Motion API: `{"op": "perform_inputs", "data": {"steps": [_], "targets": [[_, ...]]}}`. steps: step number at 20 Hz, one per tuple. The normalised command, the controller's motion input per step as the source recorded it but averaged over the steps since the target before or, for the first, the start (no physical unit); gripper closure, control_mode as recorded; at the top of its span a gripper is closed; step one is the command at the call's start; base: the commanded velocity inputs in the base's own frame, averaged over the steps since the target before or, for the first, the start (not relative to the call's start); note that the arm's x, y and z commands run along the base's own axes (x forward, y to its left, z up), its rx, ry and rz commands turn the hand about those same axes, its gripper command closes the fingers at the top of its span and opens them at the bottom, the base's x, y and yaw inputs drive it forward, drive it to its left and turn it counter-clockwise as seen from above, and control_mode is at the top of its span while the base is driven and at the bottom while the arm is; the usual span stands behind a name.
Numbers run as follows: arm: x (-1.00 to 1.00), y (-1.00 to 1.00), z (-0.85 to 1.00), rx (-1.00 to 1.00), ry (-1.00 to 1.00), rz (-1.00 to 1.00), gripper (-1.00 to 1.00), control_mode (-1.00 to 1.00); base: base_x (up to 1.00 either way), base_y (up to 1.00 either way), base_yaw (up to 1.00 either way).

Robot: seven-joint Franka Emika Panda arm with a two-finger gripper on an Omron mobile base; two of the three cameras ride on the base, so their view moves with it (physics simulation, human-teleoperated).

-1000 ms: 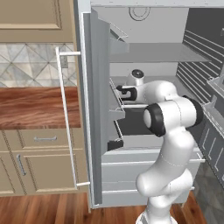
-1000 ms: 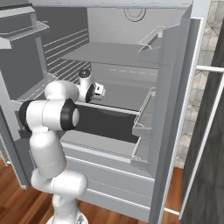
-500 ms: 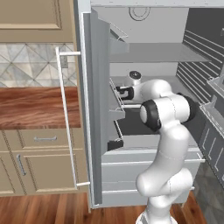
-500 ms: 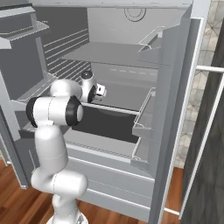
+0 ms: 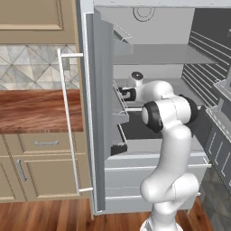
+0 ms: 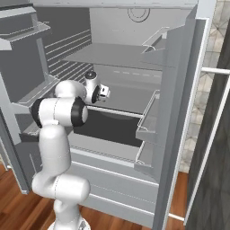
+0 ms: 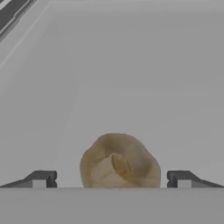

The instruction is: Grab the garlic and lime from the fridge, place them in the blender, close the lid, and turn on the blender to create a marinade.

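Fridge (image 5: 101,135): doors open, arm reaching inside at mid-shelf (image 6: 134,96) level. Pincer (image 7: 112,180): jaws wide open, nothing held, dark tips either side of the garlic (image 7: 119,162) in hand view. Garlic: tan lumpy bulb on grey fridge shelf, dead ahead of pincer and centred betw. tips, not touching either; roughly round, no clear long axis, slightly wider across the jaw line, stem end appears to face the camera — judged ready for straight advance and close.
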Motion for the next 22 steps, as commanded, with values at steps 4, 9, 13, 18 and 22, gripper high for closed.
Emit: {"op": "perform_inputs", "data": {"steps": [4,9,13,18,22], "targets": [[0.14,0.00,-0.17,0.00,0.02,0.00,-1.00,-1.00,0.00,0.00,0.00],[0.00,0.00,-0.18,0.00,0.02,0.00,-1.00,-1.00,0.00,0.00,0.00],[0.00,0.00,0.00,0.00,-0.02,0.00,-1.00,-1.00,0.00,0.00,0.00],[0.01,0.00,0.00,0.00,0.00,0.00,-1.00,-1.00,0.00,0.00,0.00],[0.08,0.01,0.00,0.00,0.00,0.00,-1.00,-1.00,0.00,0.00,0.00]]}}
